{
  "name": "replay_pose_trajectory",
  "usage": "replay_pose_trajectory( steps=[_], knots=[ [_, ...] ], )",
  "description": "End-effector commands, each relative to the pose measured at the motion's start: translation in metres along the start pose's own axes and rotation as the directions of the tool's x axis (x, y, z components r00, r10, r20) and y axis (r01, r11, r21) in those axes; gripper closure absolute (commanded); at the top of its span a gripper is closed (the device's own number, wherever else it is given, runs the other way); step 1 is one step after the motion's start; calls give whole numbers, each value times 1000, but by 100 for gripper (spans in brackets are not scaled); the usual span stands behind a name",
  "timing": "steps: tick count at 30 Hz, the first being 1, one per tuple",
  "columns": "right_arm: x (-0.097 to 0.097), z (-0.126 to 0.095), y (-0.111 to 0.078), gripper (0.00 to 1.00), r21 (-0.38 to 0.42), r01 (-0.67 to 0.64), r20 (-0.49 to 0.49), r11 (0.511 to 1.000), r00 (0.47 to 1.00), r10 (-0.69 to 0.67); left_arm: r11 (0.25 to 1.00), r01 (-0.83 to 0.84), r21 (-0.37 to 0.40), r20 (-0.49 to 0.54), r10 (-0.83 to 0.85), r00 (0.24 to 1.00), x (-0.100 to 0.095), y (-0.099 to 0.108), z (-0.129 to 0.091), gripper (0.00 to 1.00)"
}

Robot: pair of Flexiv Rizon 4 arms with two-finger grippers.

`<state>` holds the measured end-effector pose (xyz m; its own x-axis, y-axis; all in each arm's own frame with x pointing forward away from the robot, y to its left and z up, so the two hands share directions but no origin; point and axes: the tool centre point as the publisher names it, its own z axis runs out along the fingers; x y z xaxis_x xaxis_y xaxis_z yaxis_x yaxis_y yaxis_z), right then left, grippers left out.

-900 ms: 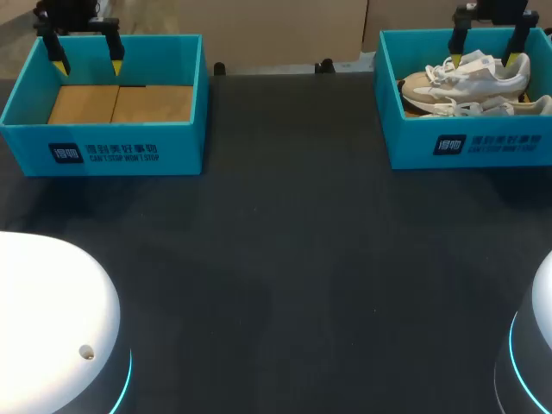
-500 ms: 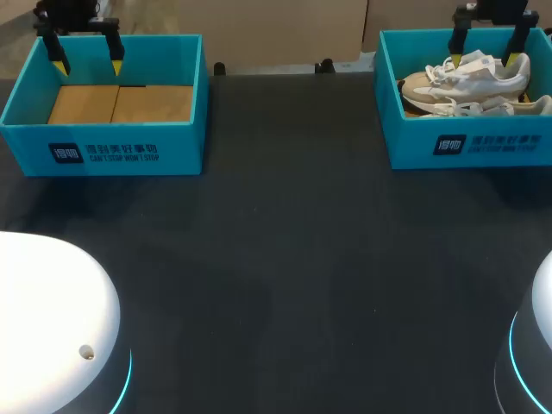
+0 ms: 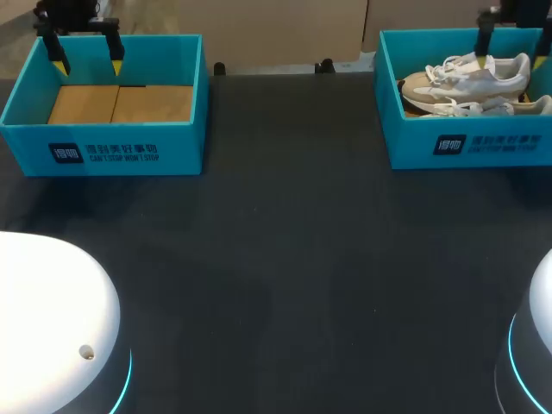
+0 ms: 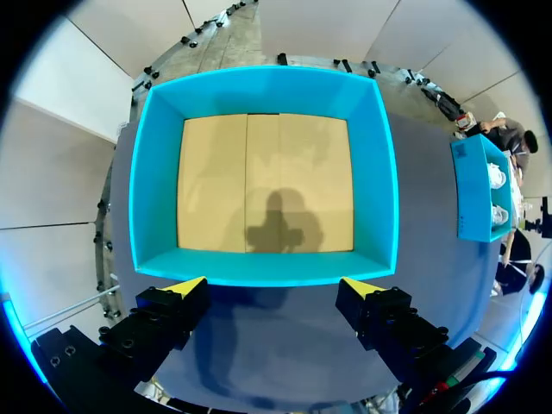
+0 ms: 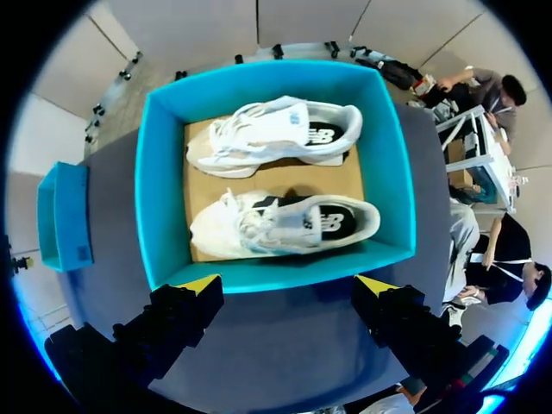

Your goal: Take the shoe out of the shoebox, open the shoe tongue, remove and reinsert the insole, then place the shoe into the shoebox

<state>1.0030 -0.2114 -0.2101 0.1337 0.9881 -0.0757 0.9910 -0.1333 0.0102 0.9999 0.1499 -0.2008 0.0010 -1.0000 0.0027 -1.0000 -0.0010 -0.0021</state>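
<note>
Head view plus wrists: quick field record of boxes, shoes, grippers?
left shoebox: no shoe inside, cardboard floor showing
right shoebox: holds two shoes
back shoe: white, along the box's far wall
front shoe: white, beside the back shoe
left gripper: open, above left shoebox
right gripper: open, above right shoebox, holding nothing
</note>
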Motion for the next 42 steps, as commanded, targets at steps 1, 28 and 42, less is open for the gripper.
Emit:
replay_pose_trajectory(
  steps=[1,28,42],
  knots=[
    [-15,5,-2,0,-27,-12,10,1000,1000,13,1000,0,-1,1,0,1000,0,0,0,0],
    [-86,88,35,58,-131,-86,119,988,988,102,1000,0,-1,1,0,1000,0,0,0,0],
    [-101,128,36,55,-92,-93,128,991,986,105,1000,0,-1,1,0,1000,0,0,0,0]
  ],
)
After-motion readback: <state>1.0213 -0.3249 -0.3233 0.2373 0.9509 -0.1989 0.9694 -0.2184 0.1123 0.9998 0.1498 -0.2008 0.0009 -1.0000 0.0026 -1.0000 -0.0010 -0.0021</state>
